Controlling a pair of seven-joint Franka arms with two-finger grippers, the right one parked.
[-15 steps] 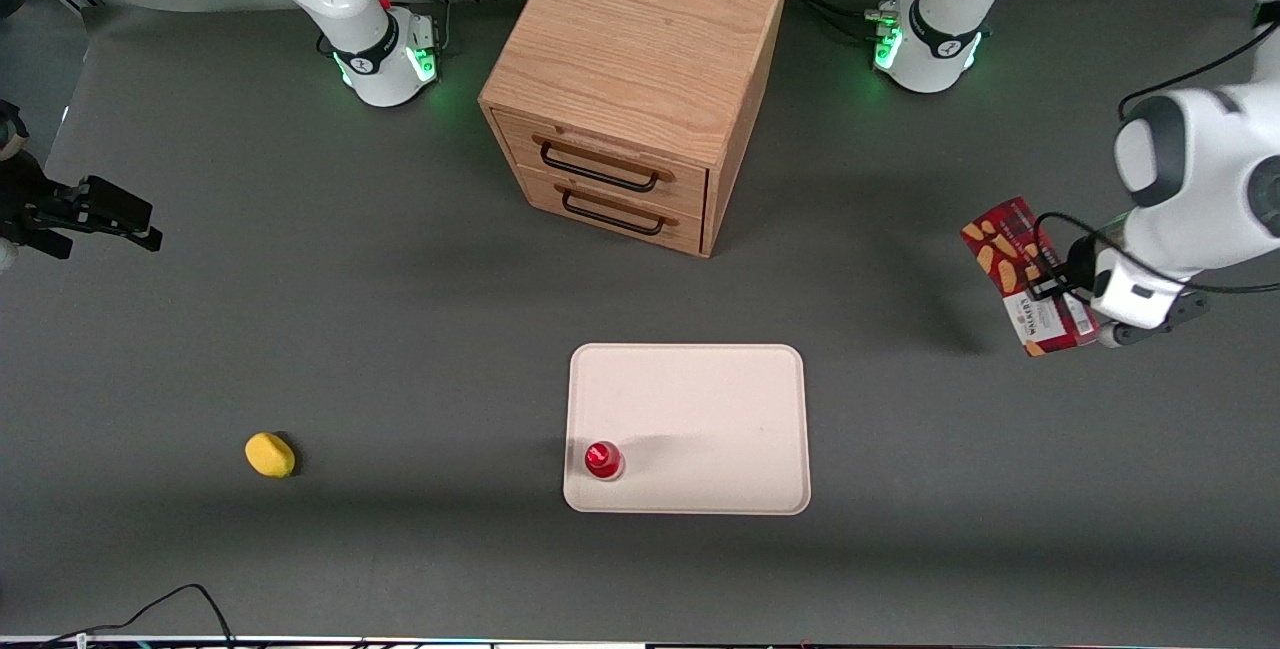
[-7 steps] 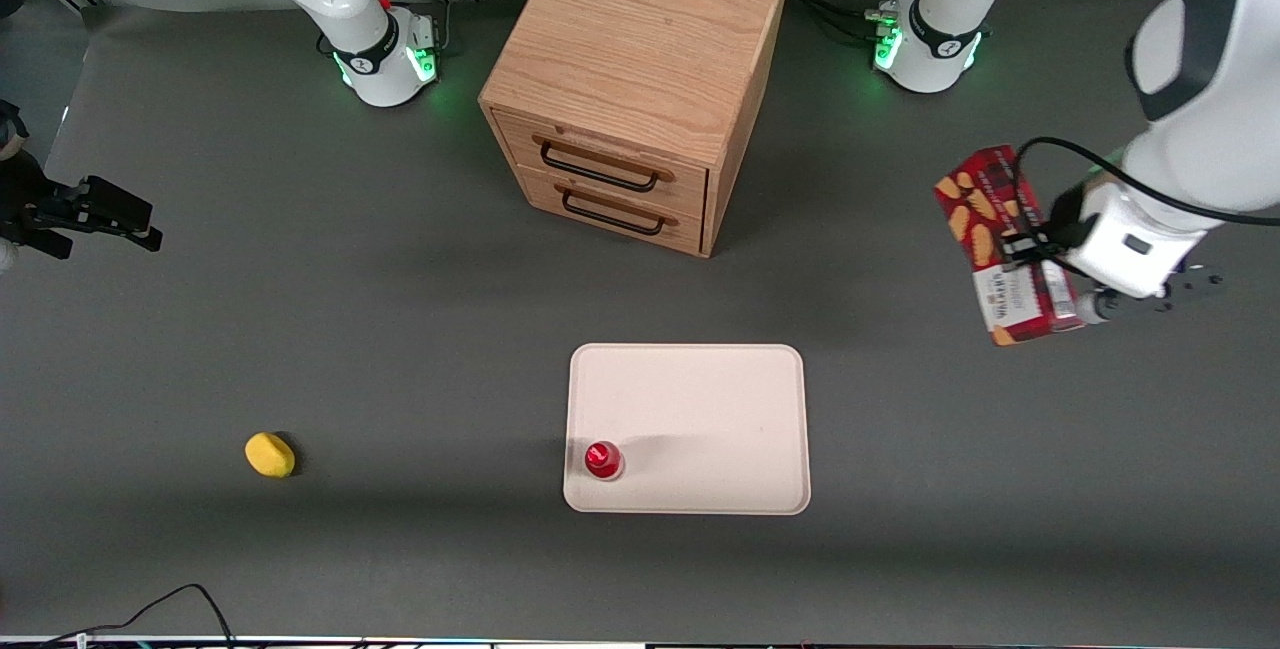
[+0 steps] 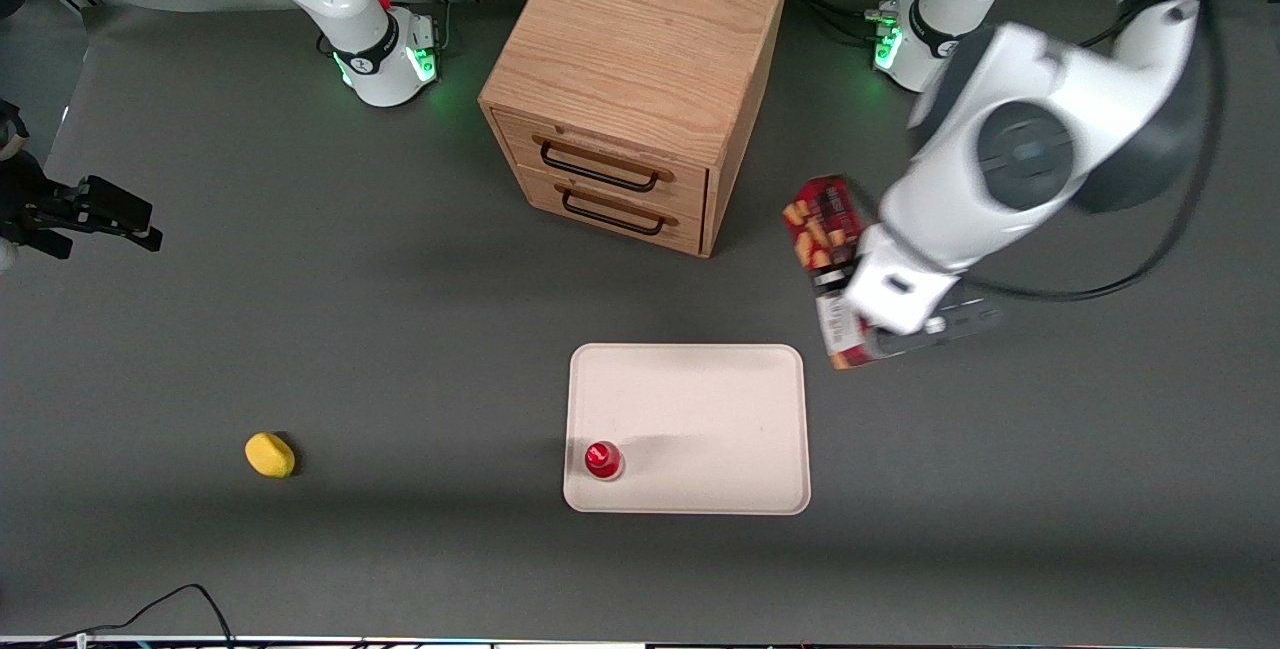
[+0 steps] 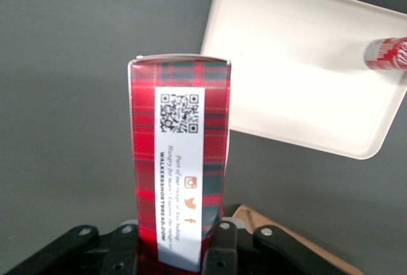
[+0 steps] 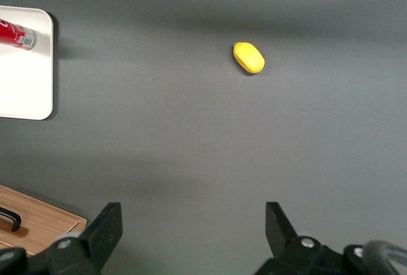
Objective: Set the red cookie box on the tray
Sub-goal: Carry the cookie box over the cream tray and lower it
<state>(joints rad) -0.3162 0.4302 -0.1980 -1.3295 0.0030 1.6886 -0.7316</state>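
Observation:
The red cookie box is long and slim, with cookie pictures and a white label. My left gripper is shut on it and holds it above the table, just off the tray's corner toward the working arm's end and nearer the camera than the cabinet. In the left wrist view the box stands out between the two black fingers, its tartan side and white QR label facing the camera. The pale beige tray lies flat on the table and also shows in the left wrist view.
A small red-capped item stands on the tray's corner nearest the camera, toward the parked arm's end. A wooden two-drawer cabinet stands farther from the camera than the tray. A yellow lump lies toward the parked arm's end.
My left gripper has carried the box from the working arm's end of the table toward the tray, and the arm has swung in over the table.

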